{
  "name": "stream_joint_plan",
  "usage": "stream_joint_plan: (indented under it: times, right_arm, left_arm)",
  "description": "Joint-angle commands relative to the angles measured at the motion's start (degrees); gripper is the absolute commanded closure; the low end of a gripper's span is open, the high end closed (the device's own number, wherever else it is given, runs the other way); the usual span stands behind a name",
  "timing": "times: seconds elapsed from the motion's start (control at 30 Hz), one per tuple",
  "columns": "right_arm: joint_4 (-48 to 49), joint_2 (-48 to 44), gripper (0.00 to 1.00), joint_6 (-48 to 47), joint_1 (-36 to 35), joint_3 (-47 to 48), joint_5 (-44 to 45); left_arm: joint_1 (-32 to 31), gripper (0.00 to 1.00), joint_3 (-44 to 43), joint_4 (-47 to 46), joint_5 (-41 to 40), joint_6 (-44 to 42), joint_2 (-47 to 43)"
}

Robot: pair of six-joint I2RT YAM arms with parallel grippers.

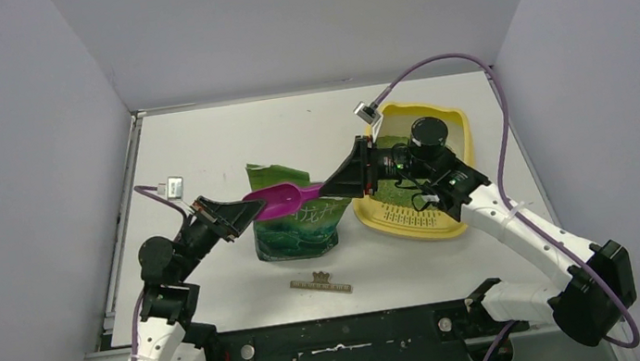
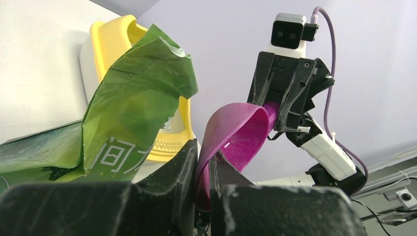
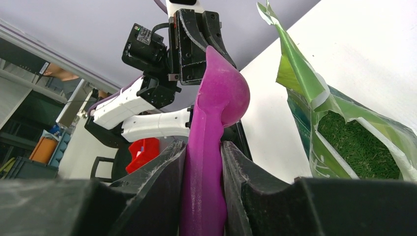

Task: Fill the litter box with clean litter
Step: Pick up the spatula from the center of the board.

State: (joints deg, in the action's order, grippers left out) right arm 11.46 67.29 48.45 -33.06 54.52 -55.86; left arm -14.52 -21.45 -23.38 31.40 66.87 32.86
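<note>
The pale yellow litter box (image 1: 449,126) sits at the right, partly under my right arm; it also shows in the left wrist view (image 2: 115,44). The open green bag (image 1: 297,230) stands at the centre, and green litter (image 3: 354,142) shows inside it. A magenta scoop (image 1: 280,202) hangs above the bag between both grippers. My left gripper (image 1: 253,210) is shut on the scoop's bowel end rim (image 2: 236,132). My right gripper (image 1: 330,186) is shut on its handle (image 3: 204,162). The scoop bowl looks empty.
A thin brass-coloured clip (image 1: 320,283) lies on the table in front of the bag. Grey walls enclose the table on three sides. The right arm's cable (image 1: 494,111) loops over the litter box.
</note>
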Motion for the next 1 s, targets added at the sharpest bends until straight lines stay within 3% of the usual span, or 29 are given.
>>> stream_joint_plan:
  times: [0.0,0.2,0.37,0.47,0.53,0.73,0.97]
  right_arm:
    - [2.1,-1.0,0.99,-1.4,-0.8,3.2,-1.3]
    - [0.9,-1.8,1.00,-1.6,-0.8,3.7,-0.2]
    - [-13.5,-3.4,1.00,-8.0,-0.7,8.2,5.3]
    - [-21.0,-4.7,1.00,-10.3,-0.4,10.2,8.1]
    - [-22.7,-5.3,1.00,-10.3,-0.1,10.9,8.3]
    - [-29.1,-8.3,1.00,-13.4,0.5,13.3,10.1]
    - [-42.5,-9.2,1.00,-20.2,3.4,19.9,12.9]
  left_arm:
    - [0.0,1.00,-1.4,-2.6,0.5,-1.8,0.8]
    - [0.0,1.00,-2.4,-0.8,1.4,-3.5,1.5]
    - [0.0,0.79,-5.8,7.1,2.3,-9.2,0.2]
    - [0.1,0.56,-8.2,13.0,1.8,-13.7,-1.1]
    - [0.1,0.47,-9.3,15.8,1.6,-15.7,-1.8]
    - [0.2,0.30,-10.9,20.1,1.5,-18.4,-3.8]
    - [0.2,0.27,-14.2,30.7,-1.0,-25.8,-5.4]
